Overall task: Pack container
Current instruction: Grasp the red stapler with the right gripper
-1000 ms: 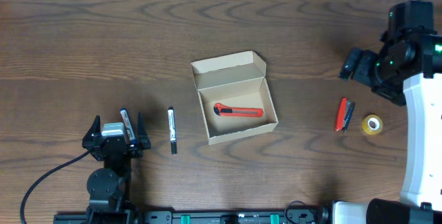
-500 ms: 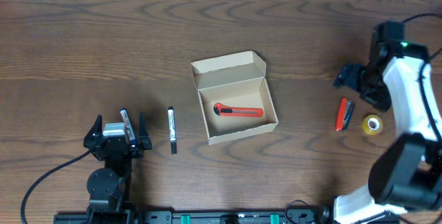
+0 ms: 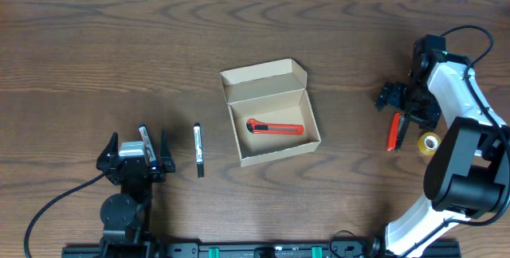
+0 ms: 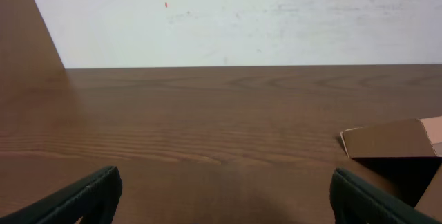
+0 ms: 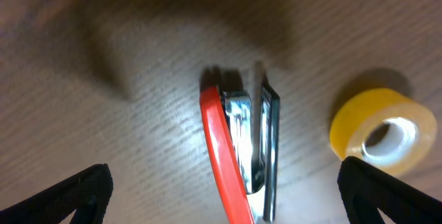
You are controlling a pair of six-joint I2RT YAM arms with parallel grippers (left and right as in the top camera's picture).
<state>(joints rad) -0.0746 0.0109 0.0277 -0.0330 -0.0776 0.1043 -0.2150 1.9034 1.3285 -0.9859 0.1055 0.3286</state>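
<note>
The container (image 3: 271, 113), a tan cardboard box, stands open at the table's middle with its lid flap up at the far side, and its corner shows in the left wrist view (image 4: 394, 140). A red cutter (image 3: 275, 127) lies inside it. My right gripper (image 3: 406, 103) is open over a red-and-chrome tool (image 3: 394, 131) lying on the table. In the right wrist view that tool (image 5: 235, 148) lies between the spread fingers of the gripper (image 5: 228, 200), untouched. My left gripper (image 3: 134, 156) rests open at the near left; its wrist view (image 4: 224, 200) shows only bare table between the fingers.
A yellow tape roll (image 3: 430, 142) lies just right of the red tool, close to the right finger (image 5: 390, 196). A black-and-white pen (image 3: 198, 150) lies between the left gripper and the box. Another pen (image 3: 146, 141) shows at the left gripper.
My right arm has swung in from the far right and come down over the red tool by the tape roll. The left arm and the box have not moved.
</note>
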